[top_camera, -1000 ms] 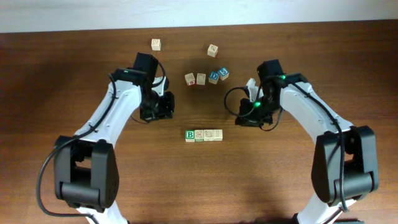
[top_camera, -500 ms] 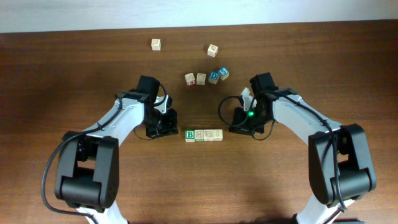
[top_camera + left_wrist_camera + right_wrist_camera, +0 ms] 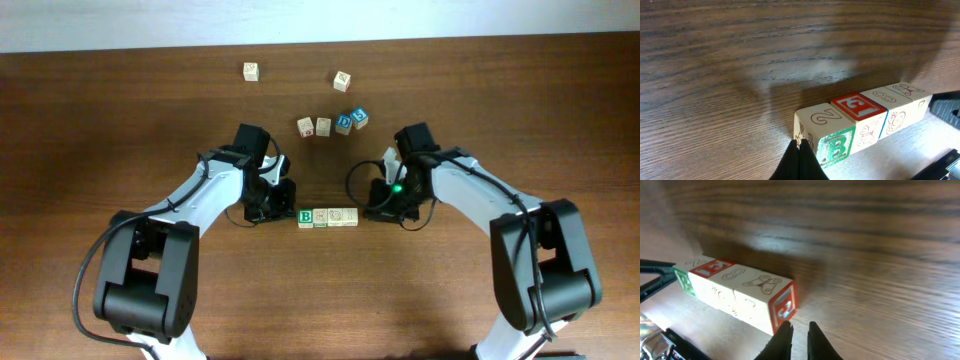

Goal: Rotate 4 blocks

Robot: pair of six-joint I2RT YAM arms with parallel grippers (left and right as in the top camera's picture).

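Showing ten small wooden alphabet cubes in all on the dark brown wooden table (image 3: 90,110), the overhead view is presenting them in two groups. Four are lying joined as one row of four small wooden alphabet cubes (image 3: 328,217), near the table's middle and between the two arms. Six are lying farther back: four loose pale wooden letter cubes, the nearest of them (image 3: 305,126) touching a second and two sitting well apart, and two blue-faced letter cubes (image 3: 344,122) side by side.

The row's long axis is running across the table, from one arm to the other. The green-and-white B-faced cube (image 3: 305,217) is forming the end toward the left arm. The red-faced end cube (image 3: 782,305) is forming the end toward the right arm, its red face pointing outward along the axis. All four cubes are sitting flat and touching face to face.

The left gripper (image 3: 800,156) is pressing its fingertips fully together, holding nothing, with the tips meeting the lower corner of the B-faced cube. The right gripper (image 3: 799,337) is keeping a narrow gap between its black fingers (image 3: 784,339), gripping nothing, and is hovering just beside the red end face.
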